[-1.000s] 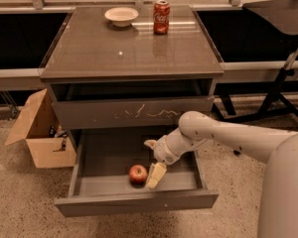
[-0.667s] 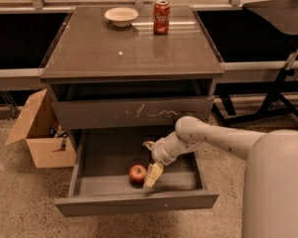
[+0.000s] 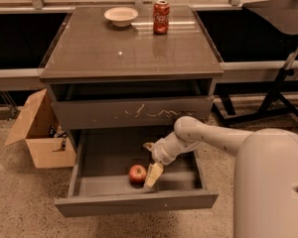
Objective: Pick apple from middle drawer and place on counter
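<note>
The apple (image 3: pixel 137 174), small and red, lies on the floor of the open middle drawer (image 3: pixel 109 157), near its front wall. My gripper (image 3: pixel 150 161) reaches down into the drawer just right of the apple. Its fingers are spread, with one pale fingertip (image 3: pixel 153 174) touching or almost touching the apple's right side and the other fingertip (image 3: pixel 148 146) further back. The apple is not held. The counter (image 3: pixel 124 48) is the glossy grey-brown cabinet top above.
A white bowl (image 3: pixel 121 16) and a red cola can (image 3: pixel 161 17) stand at the back of the counter. The scratched upper drawer front (image 3: pixel 134 113) is behind my arm. A cardboard box (image 3: pixel 39 133) sits on the floor at the left and a black stand (image 3: pixel 278 83) at the right.
My arm's elbow and body have shifted a little to the left. The gripper stays beside the apple, which has not moved.
</note>
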